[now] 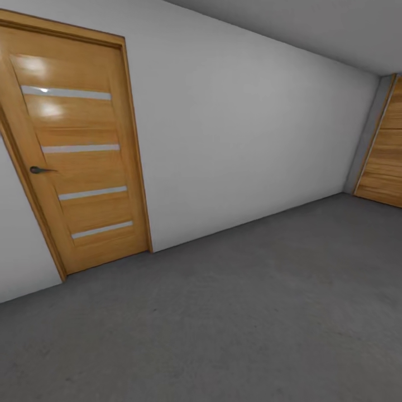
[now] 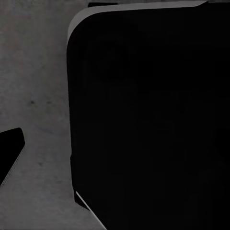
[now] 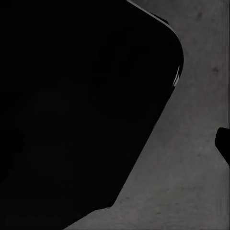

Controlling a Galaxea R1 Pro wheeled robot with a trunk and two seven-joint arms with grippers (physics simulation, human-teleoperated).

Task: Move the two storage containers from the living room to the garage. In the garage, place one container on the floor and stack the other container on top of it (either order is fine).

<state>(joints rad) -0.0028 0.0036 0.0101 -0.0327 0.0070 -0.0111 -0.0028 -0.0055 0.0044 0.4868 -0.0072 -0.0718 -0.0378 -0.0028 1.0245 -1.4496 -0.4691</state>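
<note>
Ahead of me lie grey concrete floor (image 1: 251, 312), a slatted door (image 1: 78, 151) and white wall (image 1: 240, 128); no containers visible. My grippers hold nothing. Turning blind, I might clip that door

A wooden door with four thin pale glass strips (image 1: 78, 151) stands on the left, set in a plain white wall (image 1: 240, 139). A small dark handle (image 1: 40, 170) sticks out on the door's left side. The door is shut. Far off on the right, part of a second wooden slatted door (image 1: 385, 156) shows at the wall's end. A grey ceiling (image 1: 312, 28) slants above.
</note>
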